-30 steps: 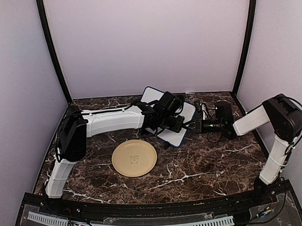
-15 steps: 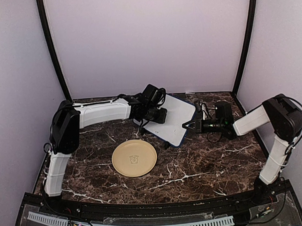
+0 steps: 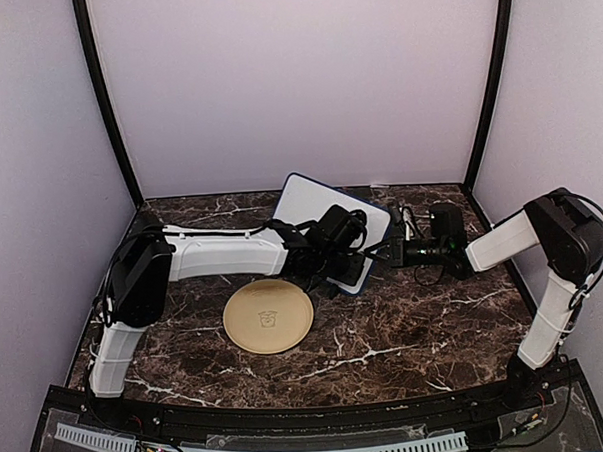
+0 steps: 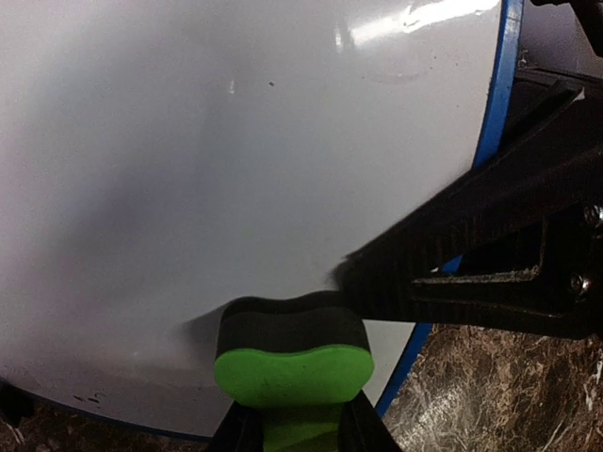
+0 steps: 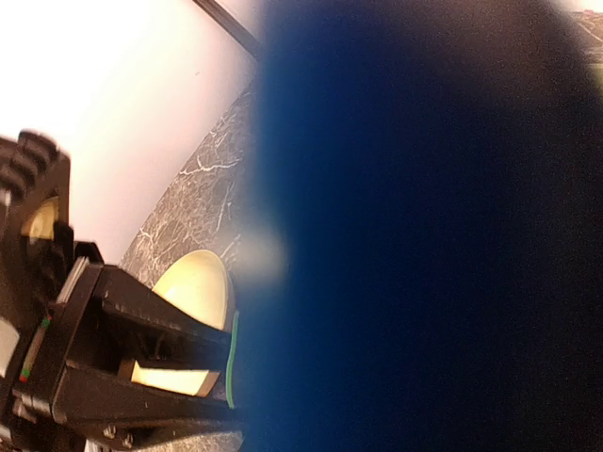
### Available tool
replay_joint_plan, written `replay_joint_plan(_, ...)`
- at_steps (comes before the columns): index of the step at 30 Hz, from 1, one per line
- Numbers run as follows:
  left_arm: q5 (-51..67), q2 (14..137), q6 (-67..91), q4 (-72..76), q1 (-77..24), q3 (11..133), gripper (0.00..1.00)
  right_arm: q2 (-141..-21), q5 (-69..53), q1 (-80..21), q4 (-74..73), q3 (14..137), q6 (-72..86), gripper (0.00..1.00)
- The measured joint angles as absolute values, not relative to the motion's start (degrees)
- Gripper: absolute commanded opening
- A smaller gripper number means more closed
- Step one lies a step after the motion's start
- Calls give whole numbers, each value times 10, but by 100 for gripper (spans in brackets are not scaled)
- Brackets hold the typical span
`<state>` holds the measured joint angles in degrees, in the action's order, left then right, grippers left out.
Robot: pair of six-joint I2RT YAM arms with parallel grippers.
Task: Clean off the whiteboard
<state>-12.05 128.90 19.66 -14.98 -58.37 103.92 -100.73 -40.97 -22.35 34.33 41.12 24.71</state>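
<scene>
The whiteboard (image 3: 316,207) stands tilted at the back of the table, white with a thin blue frame. My left gripper (image 3: 343,256) is over its lower right part, shut on a green bone-shaped eraser (image 4: 294,363) whose dark felt presses on the white surface (image 4: 236,160). My right gripper (image 3: 383,250) is shut on the board's right edge, and its black fingers (image 4: 490,235) reach over the blue frame (image 4: 490,141). In the right wrist view the blurred blue frame (image 5: 424,235) fills most of the picture. The board surface in view looks wiped, with faint specks only.
A round tan plate (image 3: 268,316) lies on the marble table (image 3: 406,332) in front of the board, just below my left forearm. Purple walls with black corner posts close off the back and both sides.
My left gripper carried the eraser up to the board's middle, then swept back down to its lower right. The right gripper kept its hold on the edge.
</scene>
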Motion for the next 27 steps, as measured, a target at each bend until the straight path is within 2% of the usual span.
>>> replay_joint_plan(13, -91, 1287, 208, -162, -562, 1038, 0, -1007, -411, -223, 343, 412, 248, 0)
replay_joint_plan(27, -112, 1241, 179, -148, -424, 948, 0, -1008, -409, -226, 345, 413, 249, 0)
